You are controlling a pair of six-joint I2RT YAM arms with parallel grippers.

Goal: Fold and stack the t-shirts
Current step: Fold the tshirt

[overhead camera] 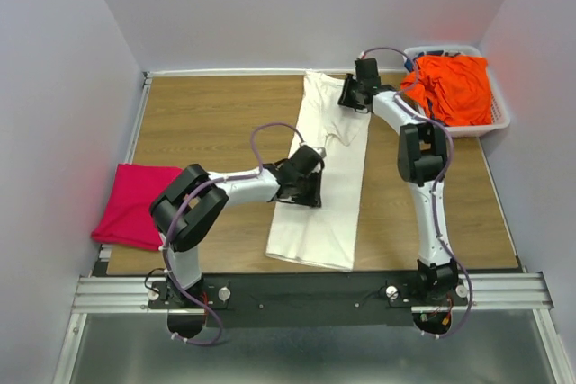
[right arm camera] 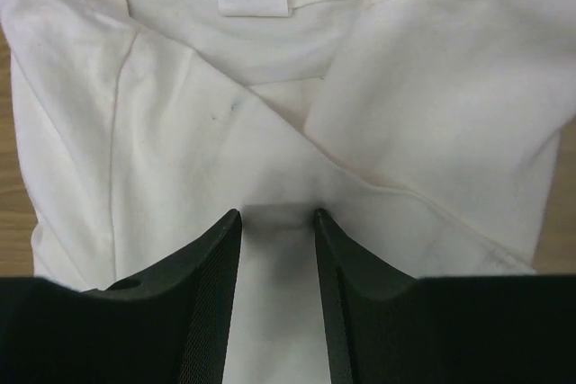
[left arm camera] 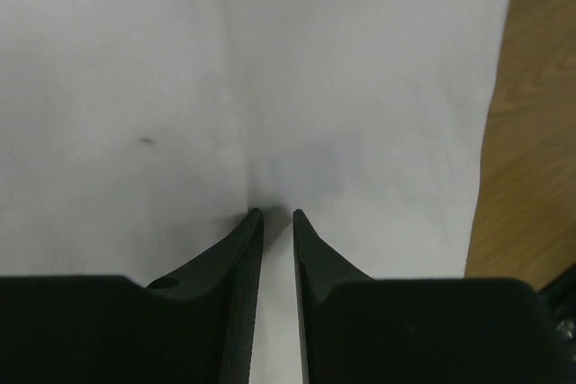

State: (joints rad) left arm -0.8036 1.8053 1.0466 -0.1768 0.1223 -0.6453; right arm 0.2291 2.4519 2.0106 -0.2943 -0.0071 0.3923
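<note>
The cream-white t-shirt [overhead camera: 315, 231] lies folded into a long strip down the middle of the table. My left gripper [overhead camera: 308, 191] sits on its middle, jaws nearly together, tips [left arm camera: 274, 213] pinching a ridge of the white cloth [left arm camera: 270, 60]. My right gripper [overhead camera: 353, 96] is at the collar end, tips [right arm camera: 277, 213] pressed onto the cloth [right arm camera: 180, 150] below the neck label, jaws apart with a slight pucker between them. The magenta-pink t-shirt [overhead camera: 135, 204] lies folded at the table's left edge. The orange t-shirt [overhead camera: 454, 87] is bunched in the basket.
The white lattice basket [overhead camera: 499, 119] stands at the back right corner. Bare wooden table [overhead camera: 207, 123] shows between the pink shirt and the white one. Grey walls close in the back and both sides.
</note>
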